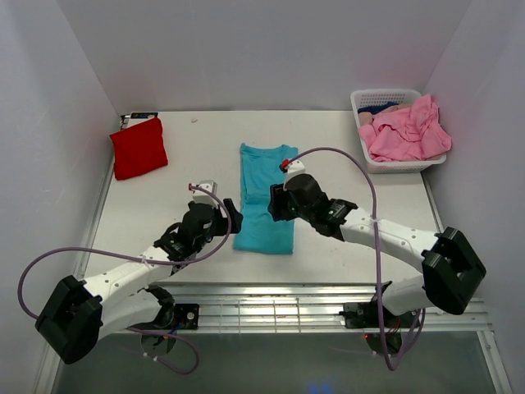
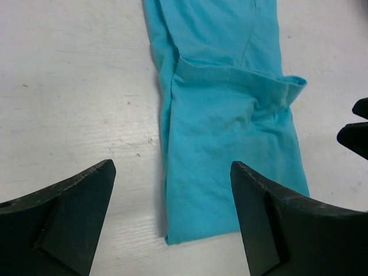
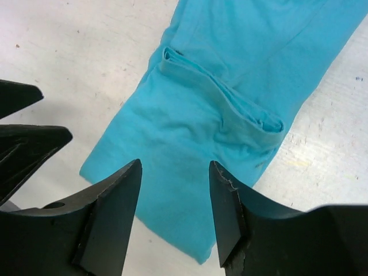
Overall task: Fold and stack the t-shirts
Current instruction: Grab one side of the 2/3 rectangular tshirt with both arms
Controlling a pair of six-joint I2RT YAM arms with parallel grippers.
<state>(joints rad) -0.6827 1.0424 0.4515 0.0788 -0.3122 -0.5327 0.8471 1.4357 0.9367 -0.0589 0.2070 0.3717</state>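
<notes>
- top external view: teal shirt lies mid-desk, already narrowed to a long strip; its long axis runs straight away from the arm bases, collar end far, hem end near.
- left hand: at the strip's left edge, toward the near end; fingers spread, holding nothing.
- right hand: over the strip's right half, about mid-length, a little farther out than the left; fingers spread, holding nothing.
- left wrist view: left hand straddles the near left corner of the teal shirt; a tucked sleeve hem crosses the strip just beyond; right hand shows at the right edge.
- right wrist view: right hand hovers above the teal shirt, cloth showing between the fingers; whether the tips touch it cannot be told; left hand sits just beside, at the left.
- key relation, judged: the near hem lies toward the bases from both hands, one hand at each long edge, the left nearer its corner; a crosswise fold would carry that hem along the long axis toward the collar.
- red shirt: folded, far left of the desk, well apart from the teal one; likely the base of the stack.
- pink shirts: heaped in the basket at far right, not yet folded.
</notes>
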